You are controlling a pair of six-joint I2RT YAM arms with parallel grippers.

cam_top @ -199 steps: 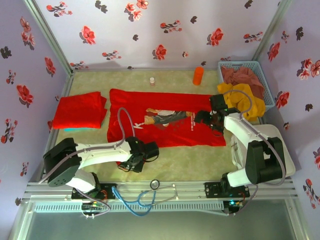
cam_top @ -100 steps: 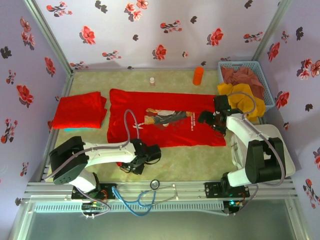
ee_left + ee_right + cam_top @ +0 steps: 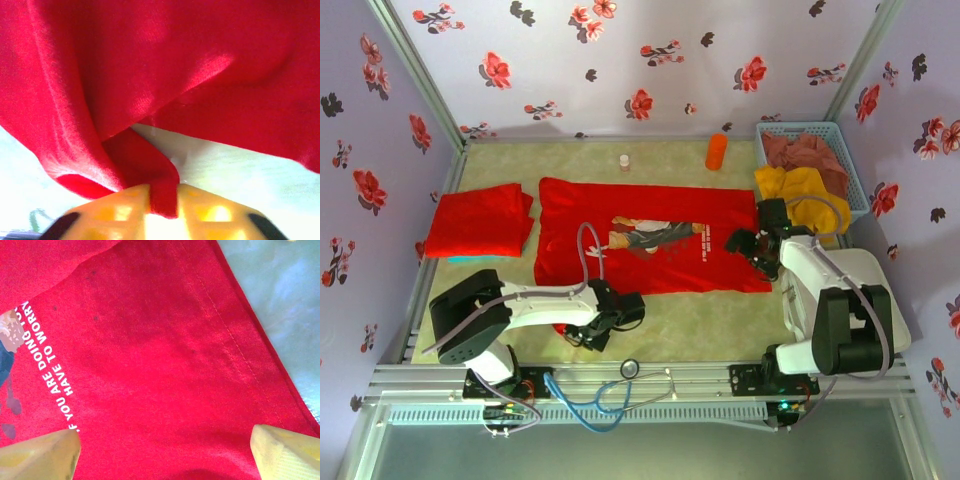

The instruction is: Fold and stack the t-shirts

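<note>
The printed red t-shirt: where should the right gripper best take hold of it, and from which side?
Probably the stitched hem at the right end of the printed t-shirt, coming down from above. It lies flat, so only an edge gives something to pinch; the open right gripper hangs above that hem, and the left gripper pinches the near edge.

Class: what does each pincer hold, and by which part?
The left pincer pinches the printed red t-shirt by a fold of its near edge. The right pincer is open over that shirt, holding nothing.
</note>
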